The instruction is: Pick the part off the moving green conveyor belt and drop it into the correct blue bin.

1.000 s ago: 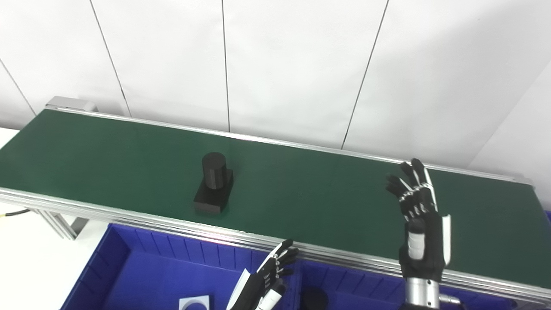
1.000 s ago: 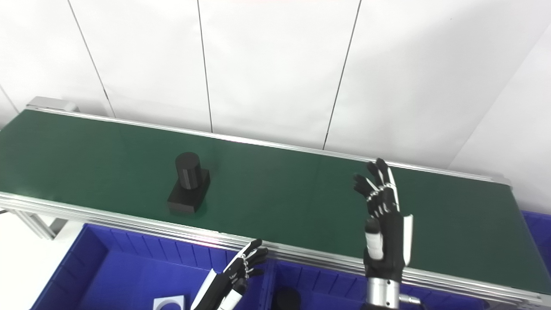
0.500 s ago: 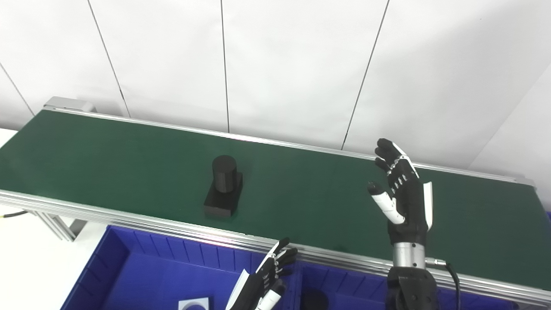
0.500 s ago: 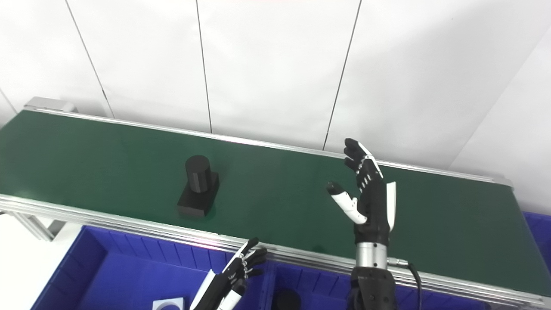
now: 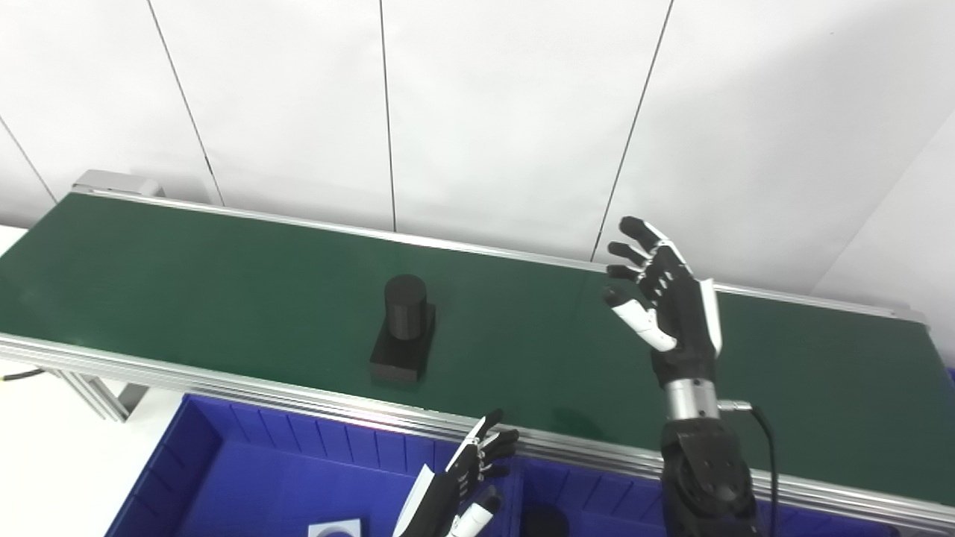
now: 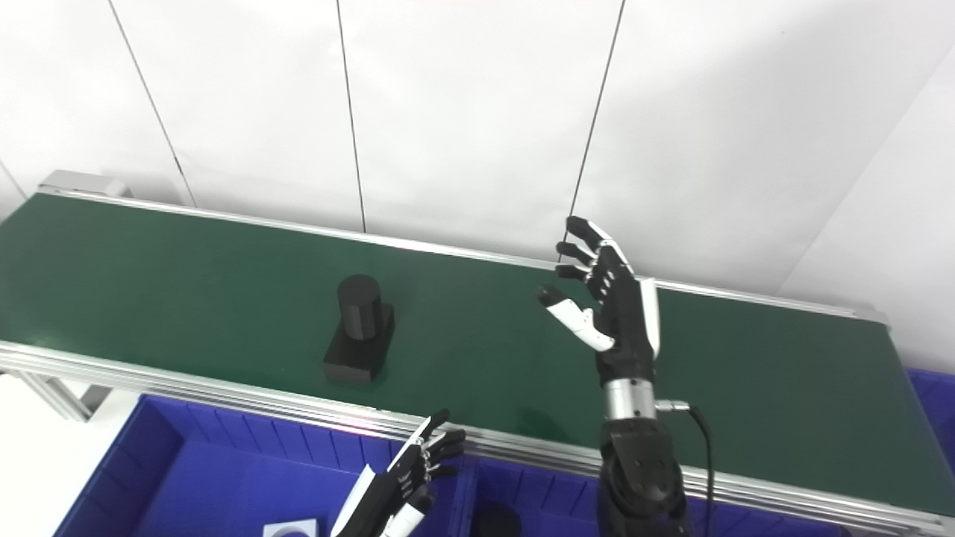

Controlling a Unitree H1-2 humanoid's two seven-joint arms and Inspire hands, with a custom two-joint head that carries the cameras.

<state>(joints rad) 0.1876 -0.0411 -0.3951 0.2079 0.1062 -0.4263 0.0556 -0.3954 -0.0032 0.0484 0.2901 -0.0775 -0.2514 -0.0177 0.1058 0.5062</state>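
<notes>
A black part [image 5: 404, 329], an upright cylinder on a rectangular base, stands on the green conveyor belt [image 5: 224, 283] near its front edge, left of centre. My right hand [image 5: 666, 302] is raised above the belt well to the right of the part, open, fingers spread, palm turned toward the part, holding nothing. My left hand [image 5: 466, 481] hangs low at the bottom of the picture over the blue bins [image 5: 246, 477], open and empty, in front of the belt's rail.
The left blue bin holds a white label card [image 5: 336, 528]; a dark round part [image 5: 543, 520] lies in the neighbouring bin. An aluminium rail [image 5: 224, 384] borders the belt's front. White wall panels stand behind the belt.
The part has ridden rightward along the belt. My right hand rose and moved left and farther over the belt, turning its palm toward the part. The left hand stayed put.
</notes>
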